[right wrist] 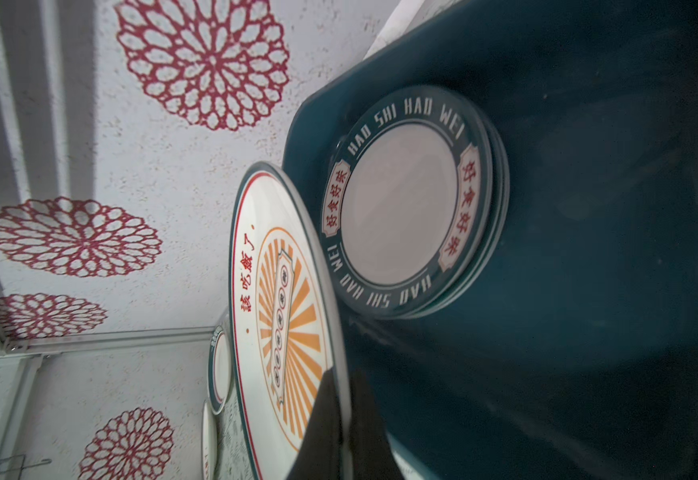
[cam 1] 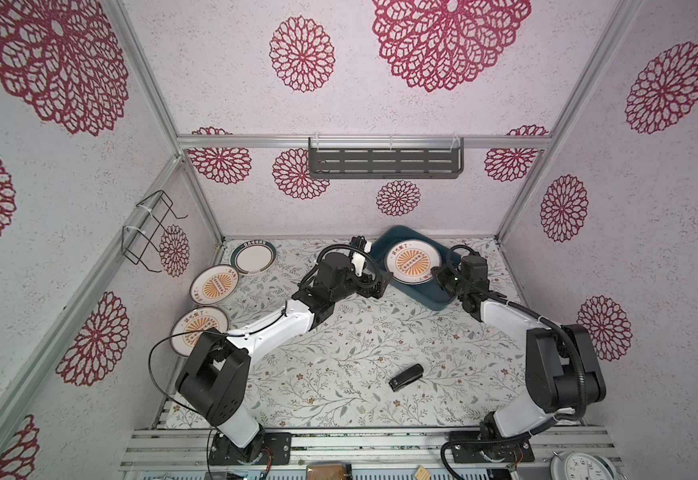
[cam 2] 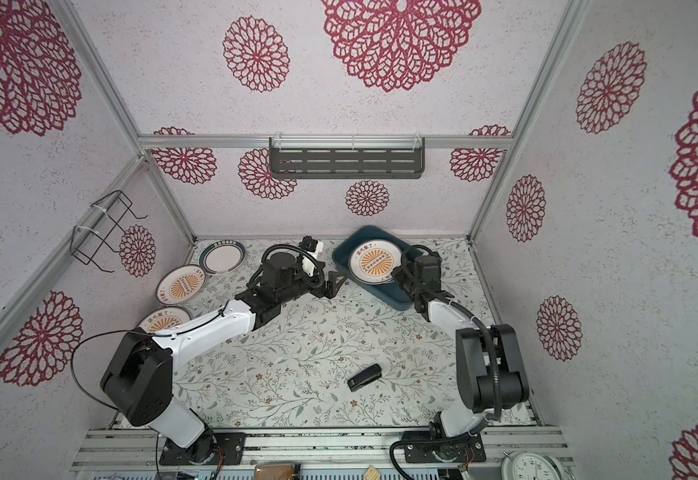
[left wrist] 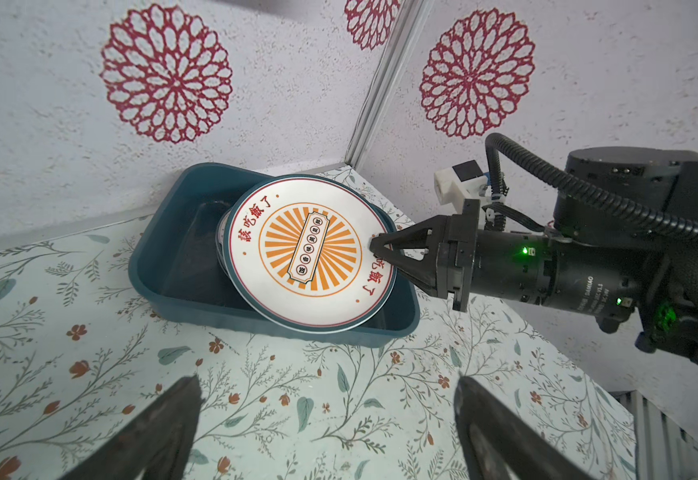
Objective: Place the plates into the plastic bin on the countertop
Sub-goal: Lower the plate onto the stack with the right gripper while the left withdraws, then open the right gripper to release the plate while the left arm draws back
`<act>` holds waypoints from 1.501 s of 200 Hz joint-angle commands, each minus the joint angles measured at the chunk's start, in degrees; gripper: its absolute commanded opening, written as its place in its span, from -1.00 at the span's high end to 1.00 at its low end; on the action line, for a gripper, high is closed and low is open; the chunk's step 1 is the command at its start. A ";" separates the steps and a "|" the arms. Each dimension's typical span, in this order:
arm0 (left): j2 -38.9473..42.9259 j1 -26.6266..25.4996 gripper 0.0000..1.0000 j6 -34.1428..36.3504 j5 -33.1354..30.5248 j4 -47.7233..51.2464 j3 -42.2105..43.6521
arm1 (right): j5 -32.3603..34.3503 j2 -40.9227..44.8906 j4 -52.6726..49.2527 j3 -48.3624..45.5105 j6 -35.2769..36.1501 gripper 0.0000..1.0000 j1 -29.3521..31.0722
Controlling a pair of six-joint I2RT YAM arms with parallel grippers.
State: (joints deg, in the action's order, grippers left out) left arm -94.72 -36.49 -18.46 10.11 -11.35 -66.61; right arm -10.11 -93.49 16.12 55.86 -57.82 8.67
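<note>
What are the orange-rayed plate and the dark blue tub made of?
The plate looks like glazed ceramic: white, glossy, with printed orange rays and a thin crisp rim. The tub looks like moulded plastic: one even teal colour, rounded corners, a dull sheen on its walls. Sight alone cannot confirm either.

Both arms pair glossy white link shells with bulky matte-black joint housings. The left arm (cam 1: 272, 328) trails a thin black wire loop (cam 1: 156, 361) at nine o'clock of its shoulder; the right arm (cam 1: 505, 316) wears ribbed black hose (cam 1: 580, 365). The left hand (left wrist: 328, 382) and right hand (left wrist: 380, 249) are black, with triangular open-framed fingers. Flat black base plates (cam 1: 251, 449) sit at six o'clock.
</note>
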 commanded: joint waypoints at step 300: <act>2.25 -0.64 -0.94 1.76 -14.43 -1.83 1.84 | 2.34 -17.47 -5.02 18.23 5.05 -0.52 -3.36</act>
State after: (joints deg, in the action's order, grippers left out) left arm -96.07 -36.77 -15.70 -1.91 -12.40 -66.57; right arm -9.23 -115.46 15.53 73.67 -55.29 5.08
